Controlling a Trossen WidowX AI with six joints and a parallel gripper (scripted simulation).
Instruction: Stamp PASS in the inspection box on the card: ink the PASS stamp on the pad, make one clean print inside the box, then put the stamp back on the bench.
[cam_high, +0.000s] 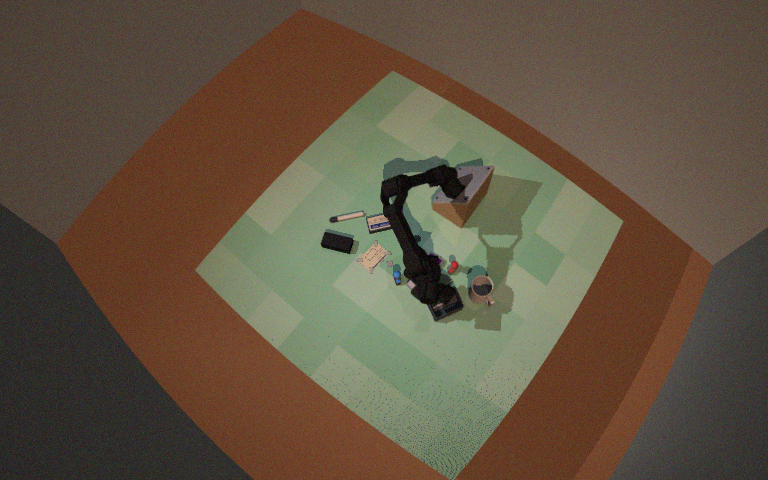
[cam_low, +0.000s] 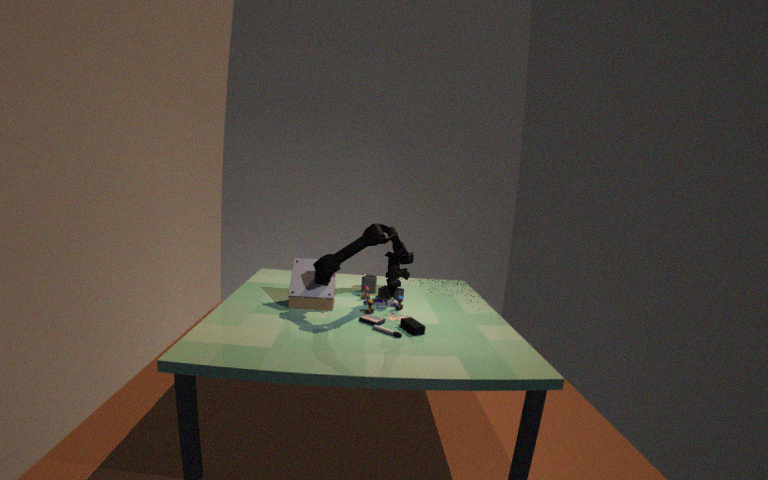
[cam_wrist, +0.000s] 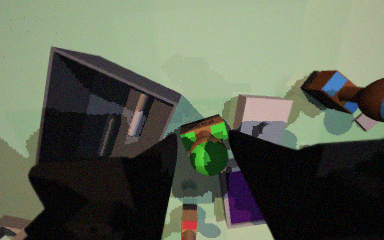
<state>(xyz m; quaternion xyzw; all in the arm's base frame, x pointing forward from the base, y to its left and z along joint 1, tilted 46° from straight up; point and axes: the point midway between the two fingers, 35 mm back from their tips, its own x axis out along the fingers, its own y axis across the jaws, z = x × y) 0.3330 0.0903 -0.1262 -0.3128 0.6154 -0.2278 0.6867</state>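
My gripper (cam_wrist: 202, 137) points down and is open, one dark finger on each side of a green-knobbed stamp (cam_wrist: 209, 157); its small label cannot be read. A purple pad (cam_wrist: 244, 201) (cam_high: 439, 260) lies partly under the right finger in the wrist view. The pale card (cam_high: 372, 256) lies left of the arm in the top view. A small case with blue and white on it (cam_high: 378, 223) (cam_low: 371, 319) lies beyond the card. A blue stamp (cam_wrist: 334, 91) (cam_high: 397, 276), a red stamp (cam_wrist: 189, 225) (cam_high: 453, 266) and a yellow-topped stamp (cam_low: 370, 306) stand nearby. Which stamp reads PASS cannot be told.
A dark open tray (cam_wrist: 115, 65) (cam_high: 446, 316) with rod-like things inside is beside the left finger. A pale block (cam_wrist: 265, 107) is close to the right finger. A mug (cam_high: 474, 294), a black block (cam_high: 337, 242) and a marker (cam_high: 349, 216) also stand or lie on the table.
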